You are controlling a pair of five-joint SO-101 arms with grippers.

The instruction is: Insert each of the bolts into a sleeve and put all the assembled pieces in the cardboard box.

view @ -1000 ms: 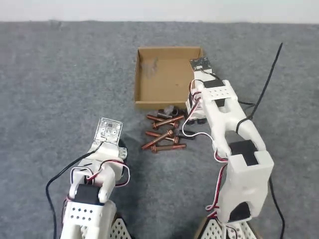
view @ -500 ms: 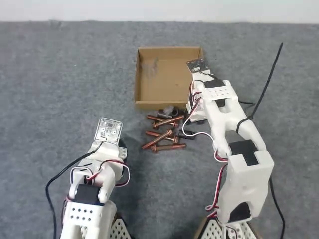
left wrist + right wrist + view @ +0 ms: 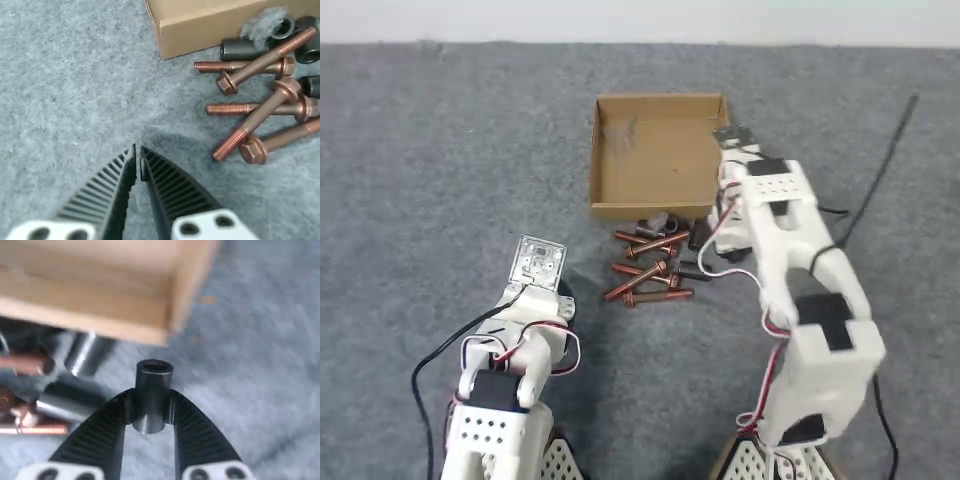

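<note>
Dark sleeve (image 3: 154, 380) clamped in right tool (image 3: 150, 403)

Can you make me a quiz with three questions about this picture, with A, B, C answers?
1. Where do the bolts lie? A on the carpet by the box; B inside the box; C balanced on the box's rim.
2. What colour are the bolts? A blue; B white; C copper.
3. What is the right gripper doing? A open, empty; B shut on a dark sleeve; C shut on a bolt.
Answers: 1 A, they lie in a heap on the carpet before the box's front wall. 2 C, shafts and heads look copper. 3 B, the sleeve sits clamped in it.
</note>
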